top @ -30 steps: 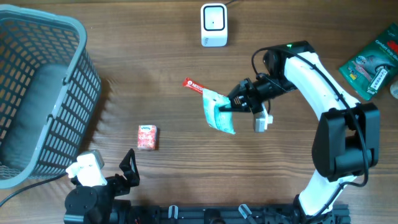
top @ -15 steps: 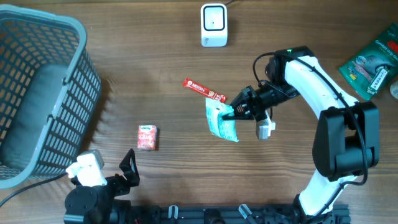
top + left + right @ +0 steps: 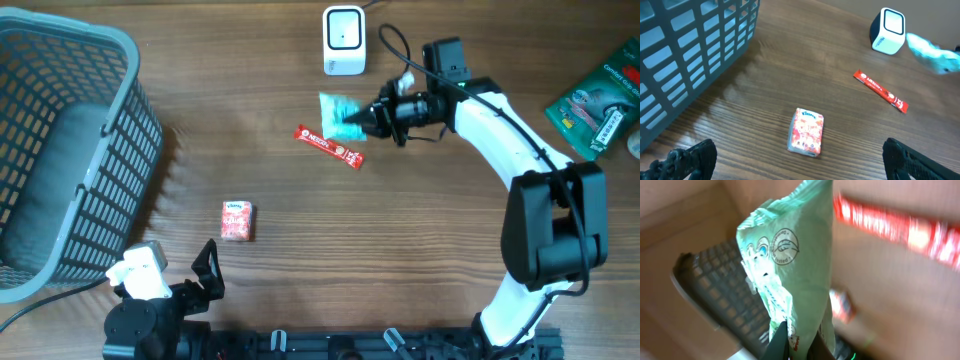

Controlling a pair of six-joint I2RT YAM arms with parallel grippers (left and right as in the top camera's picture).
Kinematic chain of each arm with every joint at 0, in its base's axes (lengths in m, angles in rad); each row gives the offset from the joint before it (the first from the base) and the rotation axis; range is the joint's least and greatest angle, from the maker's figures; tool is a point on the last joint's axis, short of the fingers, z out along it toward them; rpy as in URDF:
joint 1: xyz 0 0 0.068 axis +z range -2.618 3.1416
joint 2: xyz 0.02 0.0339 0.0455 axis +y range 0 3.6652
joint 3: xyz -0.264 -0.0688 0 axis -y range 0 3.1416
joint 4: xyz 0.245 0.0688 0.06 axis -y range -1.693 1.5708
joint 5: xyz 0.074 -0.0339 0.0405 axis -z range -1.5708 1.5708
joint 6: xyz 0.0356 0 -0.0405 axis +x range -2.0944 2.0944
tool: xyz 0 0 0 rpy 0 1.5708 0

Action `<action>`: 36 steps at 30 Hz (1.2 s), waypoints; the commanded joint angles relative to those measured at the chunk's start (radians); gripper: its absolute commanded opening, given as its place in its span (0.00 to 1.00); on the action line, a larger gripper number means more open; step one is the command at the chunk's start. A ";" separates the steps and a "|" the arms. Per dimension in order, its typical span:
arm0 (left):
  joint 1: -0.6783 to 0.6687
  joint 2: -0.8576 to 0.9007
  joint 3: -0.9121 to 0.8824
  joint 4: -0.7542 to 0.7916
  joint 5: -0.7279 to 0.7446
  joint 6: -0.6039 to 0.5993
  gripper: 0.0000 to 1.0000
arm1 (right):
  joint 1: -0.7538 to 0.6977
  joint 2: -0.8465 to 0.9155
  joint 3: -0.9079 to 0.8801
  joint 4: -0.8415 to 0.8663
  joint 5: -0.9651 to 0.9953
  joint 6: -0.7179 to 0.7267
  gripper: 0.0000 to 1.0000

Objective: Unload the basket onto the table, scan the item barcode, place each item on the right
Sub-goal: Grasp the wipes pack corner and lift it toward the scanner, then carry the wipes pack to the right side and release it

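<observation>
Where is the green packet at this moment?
In the overhead view the green packet is at top centre, gripped by the right claw, between the white scanner and the red stick.

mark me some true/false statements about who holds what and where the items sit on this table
1. The right gripper is shut on the green packet. True.
2. The red stick lies inside the basket. False: it lies on the table, outside the basket, just below the held packet in the overhead view.
3. The left gripper is open and holds nothing. True.
4. The small red box leans against the scanner. False: it lies alone on the table, well apart from the scanner, nearer the left gripper.
</observation>
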 commanded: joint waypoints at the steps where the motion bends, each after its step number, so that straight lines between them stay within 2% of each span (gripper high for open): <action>1: -0.005 -0.002 -0.005 0.003 -0.014 0.014 1.00 | 0.034 0.010 0.011 0.147 0.303 -0.026 0.05; 4: -0.005 -0.002 -0.005 0.003 -0.014 0.014 1.00 | 0.042 0.018 0.012 0.263 0.453 0.073 0.05; 8: -0.005 -0.002 -0.005 0.003 -0.014 0.014 1.00 | 0.042 0.089 0.069 0.385 0.527 0.153 0.05; 14: -0.005 -0.002 -0.005 0.003 -0.014 0.014 1.00 | 0.056 0.325 0.353 0.365 0.472 0.175 0.05; 19: -0.005 -0.002 -0.005 0.003 -0.014 0.014 1.00 | 0.055 0.336 0.436 0.237 0.536 0.143 0.05; 22: -0.005 -0.002 -0.005 0.003 -0.014 0.014 1.00 | 0.048 0.285 0.453 0.140 0.535 0.083 0.05; 24: -0.005 -0.002 -0.005 0.003 -0.014 0.014 1.00 | 0.022 0.204 0.453 0.003 0.555 0.006 0.04; 27: -0.005 -0.002 -0.005 0.003 -0.014 0.014 1.00 | -0.067 0.081 0.452 -0.359 0.713 -0.039 0.05; 31: -0.005 -0.002 -0.005 0.003 -0.014 0.014 1.00 | -0.240 0.013 0.452 -0.773 0.999 -0.037 0.05; 34: -0.005 -0.002 -0.005 0.003 -0.014 0.014 1.00 | -0.417 0.017 0.410 -0.909 1.194 -0.037 0.05; 36: -0.005 -0.002 -0.005 0.003 -0.014 0.014 1.00 | -0.553 0.017 0.332 -0.899 1.285 -0.037 0.05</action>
